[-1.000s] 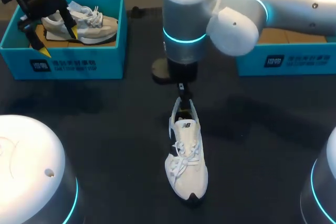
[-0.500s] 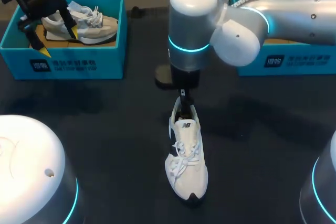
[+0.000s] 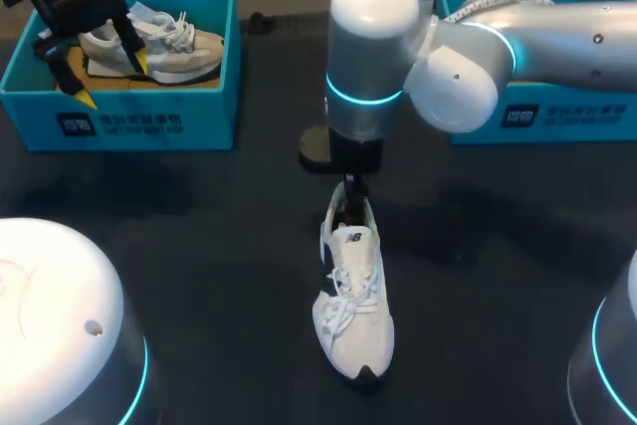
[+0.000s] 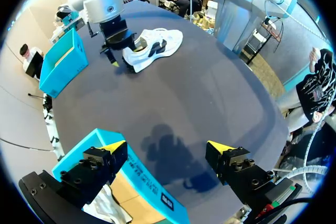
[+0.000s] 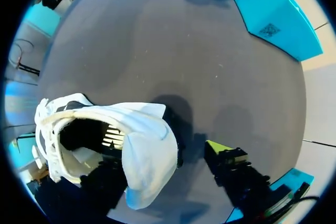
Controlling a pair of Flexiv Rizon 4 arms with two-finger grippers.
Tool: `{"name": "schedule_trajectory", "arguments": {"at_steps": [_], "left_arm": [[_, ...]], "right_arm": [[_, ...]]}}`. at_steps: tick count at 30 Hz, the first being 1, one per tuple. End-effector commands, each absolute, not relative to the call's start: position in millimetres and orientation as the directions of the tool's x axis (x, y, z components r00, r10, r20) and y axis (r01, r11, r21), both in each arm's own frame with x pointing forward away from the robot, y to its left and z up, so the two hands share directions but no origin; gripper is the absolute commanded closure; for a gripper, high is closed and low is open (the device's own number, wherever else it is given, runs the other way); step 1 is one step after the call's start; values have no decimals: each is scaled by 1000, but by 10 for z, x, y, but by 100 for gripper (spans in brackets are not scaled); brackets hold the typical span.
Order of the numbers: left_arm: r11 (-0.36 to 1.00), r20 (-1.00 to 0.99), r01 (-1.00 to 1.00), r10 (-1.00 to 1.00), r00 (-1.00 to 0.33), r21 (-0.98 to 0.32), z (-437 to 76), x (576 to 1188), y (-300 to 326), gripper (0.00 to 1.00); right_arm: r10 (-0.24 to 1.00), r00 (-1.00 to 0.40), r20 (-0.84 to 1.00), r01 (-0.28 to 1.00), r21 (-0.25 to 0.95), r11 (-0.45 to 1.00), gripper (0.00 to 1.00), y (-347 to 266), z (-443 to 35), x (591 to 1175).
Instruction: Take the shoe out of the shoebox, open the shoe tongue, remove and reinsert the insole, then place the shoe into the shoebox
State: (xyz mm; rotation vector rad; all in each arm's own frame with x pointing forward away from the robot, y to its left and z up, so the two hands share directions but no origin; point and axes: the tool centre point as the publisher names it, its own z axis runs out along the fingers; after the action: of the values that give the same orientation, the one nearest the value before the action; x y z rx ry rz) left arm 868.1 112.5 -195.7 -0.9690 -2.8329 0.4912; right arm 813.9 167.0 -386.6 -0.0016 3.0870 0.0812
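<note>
A white lace-up shoe (image 3: 350,296) lies mid-table, toe toward the near edge. My right gripper (image 3: 351,189) hangs over its heel. In the right wrist view the heel collar (image 5: 144,150) sits between the fingers of this gripper (image 5: 165,157). One yellow-tipped finger (image 5: 223,150) stands a little clear of the heel, and the other is mostly hidden inside the shoe. My left gripper (image 3: 109,77) is open above the front wall of the left blue shoebox (image 3: 119,121). The left wrist view shows nothing between the fingers of that gripper (image 4: 167,148).
A second white shoe (image 3: 154,42) lies inside the left shoebox. Another blue shoebox (image 3: 542,116) stands at the back right, partly behind my right arm. The left wrist view shows the mid-table shoe (image 4: 155,45) far ahead, with the right gripper (image 4: 118,53) at it.
My right arm has shifted a little rightward and toward the near side, bringing its gripper down closer onto the shoe's heel. The left arm and the shoe have not moved.
</note>
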Motion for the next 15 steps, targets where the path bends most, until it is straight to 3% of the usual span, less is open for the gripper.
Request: {"name": "schedule_trajectory", "arguments": {"at_steps": [1, 5, 8, 15], "left_arm": [[745, -3, 578, 612, -790, -333, -1959, 8677, 1129, 0], [745, -3, 578, 612, -790, -333, -1959, 8677, 1129, 0], [745, -3, 578, 612, -790, -333, -1959, 8677, 1129, 0], [745, -3, 578, 612, -790, -333, -1959, 8677, 1129, 0]], "right_arm": [[-1, -999, -38, -3, 46, 999, 52, 1708, -3919, 8167], [11, -999, -34, 9, 56, 998, 67, 1711, -3955, 8157], [34, -998, -45, 31, 68, 997, 100, 1712, -3952, 8125], [67, -995, -80, 62, 58, 996, 100, 1703, -3747, 8086]]}}
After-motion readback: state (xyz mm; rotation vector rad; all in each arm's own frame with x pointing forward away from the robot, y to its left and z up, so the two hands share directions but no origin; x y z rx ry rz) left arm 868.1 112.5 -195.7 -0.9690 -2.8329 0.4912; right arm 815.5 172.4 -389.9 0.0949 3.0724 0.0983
